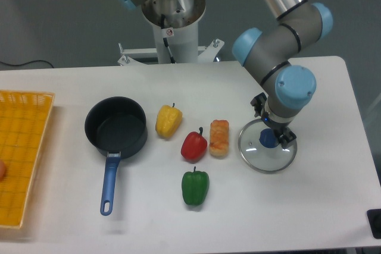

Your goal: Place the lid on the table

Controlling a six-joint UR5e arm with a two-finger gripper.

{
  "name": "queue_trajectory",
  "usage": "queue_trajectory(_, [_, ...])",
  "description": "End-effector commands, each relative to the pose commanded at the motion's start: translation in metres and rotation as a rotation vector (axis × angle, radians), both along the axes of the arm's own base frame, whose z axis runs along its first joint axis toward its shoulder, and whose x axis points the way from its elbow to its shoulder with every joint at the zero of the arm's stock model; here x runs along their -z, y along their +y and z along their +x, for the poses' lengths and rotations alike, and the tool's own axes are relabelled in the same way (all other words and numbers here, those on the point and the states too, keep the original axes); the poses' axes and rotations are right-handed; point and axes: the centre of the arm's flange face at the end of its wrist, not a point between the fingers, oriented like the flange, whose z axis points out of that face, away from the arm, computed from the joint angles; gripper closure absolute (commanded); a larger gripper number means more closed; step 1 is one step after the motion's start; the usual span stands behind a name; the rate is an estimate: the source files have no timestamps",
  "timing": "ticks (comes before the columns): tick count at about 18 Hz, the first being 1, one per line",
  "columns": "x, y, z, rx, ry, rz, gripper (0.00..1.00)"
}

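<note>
A clear lid with a silver rim and blue knob is seen on the white table; a dark saucepan has a blue handle. Yellow, red and green peppers are shown; a yellow-orange mesh tray is seen at the left.

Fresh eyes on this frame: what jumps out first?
Probably the gripper at right, down over the blue knob of the glass lid, which appears to rest on the white table. Next, the bright cluster mid-table: yellow pepper, red pepper, green pepper, with the dark saucepan to their left.
</note>
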Motion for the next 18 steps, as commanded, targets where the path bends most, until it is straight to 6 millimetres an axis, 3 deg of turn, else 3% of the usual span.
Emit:
queue_trajectory(7, [-0.059, -0.005, 0.006, 0.004, 0.067, 0.085, 0.00])
queue_trajectory(10, [-0.071, -0.002, 0.001, 0.010, 0.094, 0.096, 0.00])
queue_trajectory(14, [-0.066, 0.001, -0.007, 0.029, 0.101, 0.099, 0.00])
queue_trajectory(18, [-0.042, 0.004, -0.021, 0.034, 0.115, 0.105, 0.00])
